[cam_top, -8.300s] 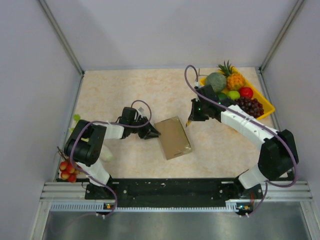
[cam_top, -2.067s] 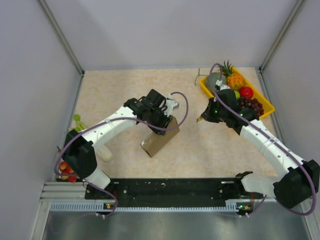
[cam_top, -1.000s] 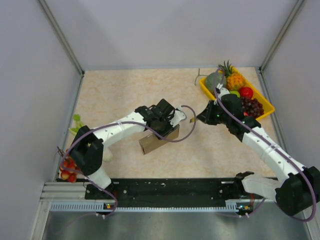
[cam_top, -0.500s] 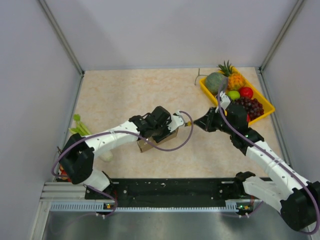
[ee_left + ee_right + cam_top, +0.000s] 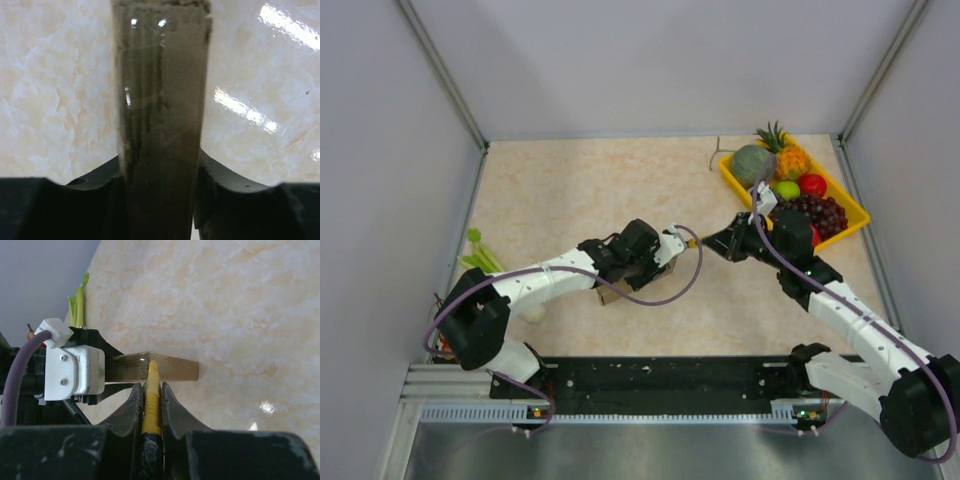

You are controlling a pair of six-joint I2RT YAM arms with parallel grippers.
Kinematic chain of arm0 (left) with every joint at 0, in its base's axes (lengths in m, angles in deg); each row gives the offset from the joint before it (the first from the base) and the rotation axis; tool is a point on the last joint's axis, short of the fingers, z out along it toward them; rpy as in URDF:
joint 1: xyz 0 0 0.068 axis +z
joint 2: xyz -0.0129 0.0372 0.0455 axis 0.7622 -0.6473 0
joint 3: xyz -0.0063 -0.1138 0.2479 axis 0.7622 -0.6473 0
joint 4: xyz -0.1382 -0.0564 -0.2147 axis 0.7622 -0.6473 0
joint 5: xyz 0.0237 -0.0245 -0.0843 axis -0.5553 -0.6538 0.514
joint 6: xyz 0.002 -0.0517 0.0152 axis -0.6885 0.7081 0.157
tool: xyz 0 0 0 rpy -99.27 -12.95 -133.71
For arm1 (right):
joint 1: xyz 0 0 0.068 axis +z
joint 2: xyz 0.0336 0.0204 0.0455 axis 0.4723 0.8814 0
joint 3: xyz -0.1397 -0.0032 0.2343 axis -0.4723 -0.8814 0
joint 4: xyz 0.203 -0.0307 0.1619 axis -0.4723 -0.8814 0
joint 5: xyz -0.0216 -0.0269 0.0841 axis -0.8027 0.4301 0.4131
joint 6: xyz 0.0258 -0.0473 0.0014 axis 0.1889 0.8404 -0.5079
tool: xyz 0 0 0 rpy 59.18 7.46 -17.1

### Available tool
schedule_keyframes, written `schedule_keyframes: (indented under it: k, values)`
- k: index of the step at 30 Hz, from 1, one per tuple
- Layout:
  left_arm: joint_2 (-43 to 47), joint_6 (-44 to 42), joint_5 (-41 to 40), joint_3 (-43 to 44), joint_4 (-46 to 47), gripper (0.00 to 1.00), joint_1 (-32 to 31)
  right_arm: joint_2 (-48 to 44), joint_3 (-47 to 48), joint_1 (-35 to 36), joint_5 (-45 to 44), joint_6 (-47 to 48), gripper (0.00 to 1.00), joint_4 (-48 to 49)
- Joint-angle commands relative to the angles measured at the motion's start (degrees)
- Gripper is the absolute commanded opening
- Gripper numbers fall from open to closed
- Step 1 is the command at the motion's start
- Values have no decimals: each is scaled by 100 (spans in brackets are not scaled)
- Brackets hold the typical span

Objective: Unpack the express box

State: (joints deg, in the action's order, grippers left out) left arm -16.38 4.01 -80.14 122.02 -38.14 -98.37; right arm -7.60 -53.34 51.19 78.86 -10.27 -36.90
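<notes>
The express box [image 5: 608, 293], brown cardboard, stands on its narrow edge near the table's middle. My left gripper [image 5: 632, 272] reaches down over it. In the left wrist view the express box [image 5: 160, 100] fills the gap between both black fingers [image 5: 97, 177], which touch its faces. My right gripper [image 5: 712, 243] comes in from the right, shut on a yellow ribbed tool [image 5: 691, 241]. In the right wrist view the right gripper [image 5: 150, 387] pinches the yellow tool [image 5: 151, 385], whose tip rests on the top edge of the express box [image 5: 175, 370], right beside the left gripper's white housing [image 5: 75, 372].
A yellow tray [image 5: 853, 210] of fruit sits at the back right, behind the right arm. A green stalk [image 5: 478, 250] lies by the left wall, with a pale object [image 5: 532, 312] near the left arm's base. Walls close in the table on three sides.
The left gripper has tipped the box up onto its narrow edge. The right gripper has pushed left with the yellow tool until its tip meets the box's top edge.
</notes>
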Motion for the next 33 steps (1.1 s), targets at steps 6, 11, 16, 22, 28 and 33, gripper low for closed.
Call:
schedule_keyframes:
  k: [6, 11, 16, 22, 28, 33]
  values:
    - [39, 264, 42, -250, 272, 38, -16, 331, 468, 231, -17, 108, 0, 521]
    - [48, 343, 218, -312, 333, 35, -16, 463, 565, 406, -141, 134, 0, 591]
    - [65, 361, 245, -373, 351, 35, -16, 638, 626, 512, -334, 231, 0, 556]
    - [48, 387, 262, -391, 360, 35, -16, 744, 688, 530, -431, 336, 0, 513]
    - [12, 404, 262, -391, 351, 34, -16, 806, 723, 530, -299, 416, 0, 521]
    - [-14, 413, 271, -391, 351, 34, -16, 683, 688, 530, -351, 328, 0, 609]
